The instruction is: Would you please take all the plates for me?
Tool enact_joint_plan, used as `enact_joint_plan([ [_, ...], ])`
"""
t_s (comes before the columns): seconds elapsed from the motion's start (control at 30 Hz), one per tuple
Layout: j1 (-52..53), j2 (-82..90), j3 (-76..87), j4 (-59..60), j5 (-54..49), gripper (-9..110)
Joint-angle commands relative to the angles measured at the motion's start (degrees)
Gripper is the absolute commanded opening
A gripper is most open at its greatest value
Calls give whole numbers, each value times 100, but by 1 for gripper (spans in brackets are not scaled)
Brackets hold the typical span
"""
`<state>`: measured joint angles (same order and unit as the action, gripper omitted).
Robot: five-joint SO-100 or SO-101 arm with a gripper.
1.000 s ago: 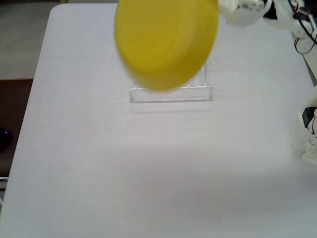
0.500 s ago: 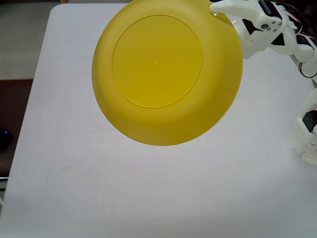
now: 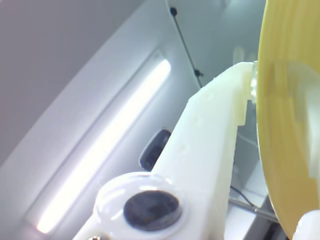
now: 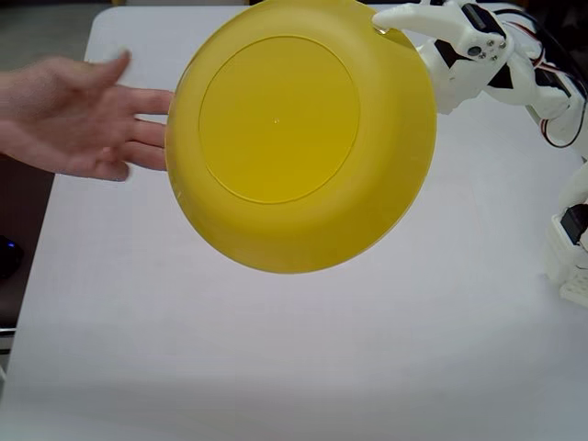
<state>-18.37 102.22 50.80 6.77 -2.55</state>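
A yellow plate [image 4: 294, 138] is held high above the table, close to the fixed camera, with its underside facing it. My gripper [image 4: 397, 26] is shut on the plate's upper right rim. In the wrist view the yellow plate [image 3: 290, 130] fills the right edge, seen edge-on, with a white finger [image 3: 220, 120] pressed against its rim. A person's open hand [image 4: 78, 115] reaches in from the left, its fingertips beside the plate's left rim. Whether the hand touches the plate cannot be told.
The white arm [image 4: 514, 69] runs off the upper right, and its base [image 4: 570, 248] stands at the table's right edge. The white table [image 4: 276, 358] spreads below the plate. The wrist view looks up at a ceiling light strip [image 3: 105, 145].
The plate turned its underside toward the fixed camera. A person's hand has come in from the left edge, next to the plate's rim. The wire rack seen earlier is hidden behind the plate.
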Motion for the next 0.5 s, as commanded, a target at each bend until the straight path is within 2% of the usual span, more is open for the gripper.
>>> enact_joint_plan([
  [0.0, 70, 88, -44, -237, 9, -1],
  [0.23, 220, 88, 97, -246, 193, 1],
  [0.37, 387, 97, 299, -237, 0, 28],
  [0.47, 483, 105, 396, -176, -35, 34],
])
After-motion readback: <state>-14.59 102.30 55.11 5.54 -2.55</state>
